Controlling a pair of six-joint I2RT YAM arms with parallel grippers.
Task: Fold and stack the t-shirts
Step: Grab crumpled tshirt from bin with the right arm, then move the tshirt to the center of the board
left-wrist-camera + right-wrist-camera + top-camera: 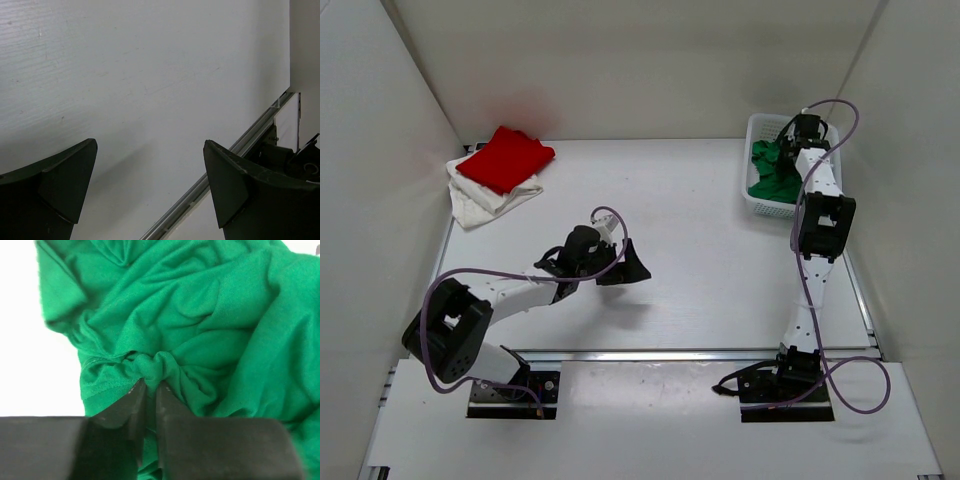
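Left gripper (632,264): released, jaws spread wide, nothing between them; hangs over the bare middle of the tabletop (710,250), well apart from all cloth.
Left wrist view: only plain white surface between the two dark fingers (60,175); a metal rail (200,186) runs diagonally at lower right.
Right gripper (150,385): clenched almost fully on a bunched fold of the green t-shirt (200,315); cloth visibly pinched between the two tips.
Right arm: stretched out to the far right corner, wrist down inside the basket (767,208).
Green t-shirt: crumpled, unfolded, lying in the white perforated basket at far right; part of it drapes toward the basket's near-left side.
Red t-shirt (505,158): far left corner of the tabletop, folded into a rough rectangle, resting on top of the off-white t-shirt (480,205).
Off-white t-shirt: under the red one, sticking out on the near side; edges loose, not squarely aligned with the red.
Stack vs basket: opposite far corners, well apart.
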